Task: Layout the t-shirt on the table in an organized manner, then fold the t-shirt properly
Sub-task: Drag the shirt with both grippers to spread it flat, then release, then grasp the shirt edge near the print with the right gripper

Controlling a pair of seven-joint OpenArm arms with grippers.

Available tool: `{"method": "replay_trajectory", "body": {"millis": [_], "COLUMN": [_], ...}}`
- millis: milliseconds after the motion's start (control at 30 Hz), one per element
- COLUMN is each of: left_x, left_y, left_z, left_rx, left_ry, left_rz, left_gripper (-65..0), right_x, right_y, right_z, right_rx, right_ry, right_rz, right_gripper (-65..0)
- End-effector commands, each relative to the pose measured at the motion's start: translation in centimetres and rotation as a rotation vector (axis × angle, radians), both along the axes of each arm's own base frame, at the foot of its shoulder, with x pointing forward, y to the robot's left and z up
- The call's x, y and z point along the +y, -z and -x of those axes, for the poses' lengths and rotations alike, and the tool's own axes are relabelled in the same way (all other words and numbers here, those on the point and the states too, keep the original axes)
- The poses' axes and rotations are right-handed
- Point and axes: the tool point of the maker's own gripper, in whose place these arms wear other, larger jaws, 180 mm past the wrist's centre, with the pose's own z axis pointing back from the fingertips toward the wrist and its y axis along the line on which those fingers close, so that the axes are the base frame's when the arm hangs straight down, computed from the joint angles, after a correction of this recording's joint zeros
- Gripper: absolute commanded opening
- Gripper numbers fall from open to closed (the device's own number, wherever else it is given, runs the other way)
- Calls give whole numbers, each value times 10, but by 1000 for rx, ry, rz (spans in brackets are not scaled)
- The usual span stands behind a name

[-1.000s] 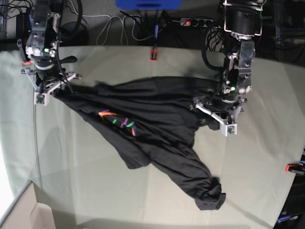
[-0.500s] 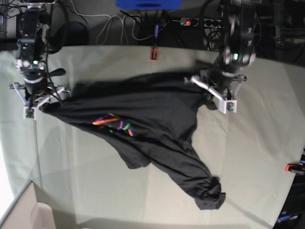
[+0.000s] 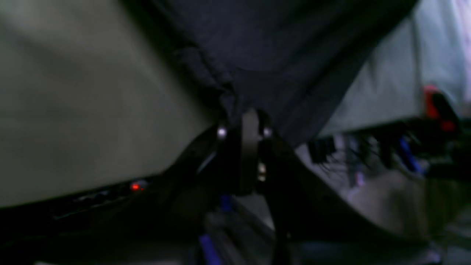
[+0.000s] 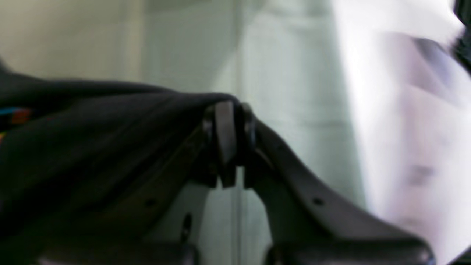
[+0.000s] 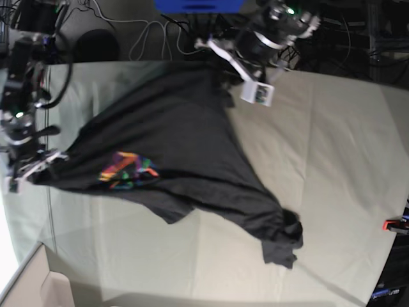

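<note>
stretching the t-shirt (image 5: pixel 172 141) out between our two grips is the step in hand, as we judge it. our left gripper (image 3: pixel 244 127) has its fingers clamped together on a pinch of dark cloth at the far edge of the table (image 5: pixel 332 160), near the cables. our right gripper (image 4: pixel 230 117) is likewise closed on a fold of the shirt's edge, out near the table's side. in the base view the shirt hangs taut between the two grips, with the rainbow graphic (image 5: pixel 124 169) facing up near the right-hand grip, while its lower part trails across the table to a bunched lump (image 5: pixel 281 240) toward the near edge. to do this well, we would keep both pinches firm, hold the tension even, and lower the cloth so the bunched end drags flat rather than folding under. no containers show in any view, so nothing is held in one.
</note>
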Motion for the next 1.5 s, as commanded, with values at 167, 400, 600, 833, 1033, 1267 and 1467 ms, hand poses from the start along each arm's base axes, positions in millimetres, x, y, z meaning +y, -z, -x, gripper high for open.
{"method": "replay_trajectory", "body": {"millis": [167,400,600,833,1033,1267,1467], "left_x": [-35,-48,-85,-86,-75,8,123], "left_y": [-21,-33,-47,-43,-40,-27,-38], "left_z": [-10,-33,-26,-21,-25,-66,-106], "left_rx": [-71,-167,-216,-200,-210,-203,-237], "left_ry": [89,201,333,371,367,141,-184], "left_rz": [55,29,59,42,12,-112,-238], "left_gripper": [-649,-642,-499,-375,-375,-374,-374], "right_x": [-26,-25,-17,7,45,133,225], "right_y": [-23,-1,14,19,13,42,50], "right_z": [-10,7,24,42,53,65,69], "right_rx": [-23,49,82,86,56,135,170], "right_ry": [5,-4,-7,-19,-58,-250,-487], "right_rz": [20,4,-13,-39,-75,-171,-245], "right_gripper": [-515,-398,-335,-335,-331,-331,-331]}}
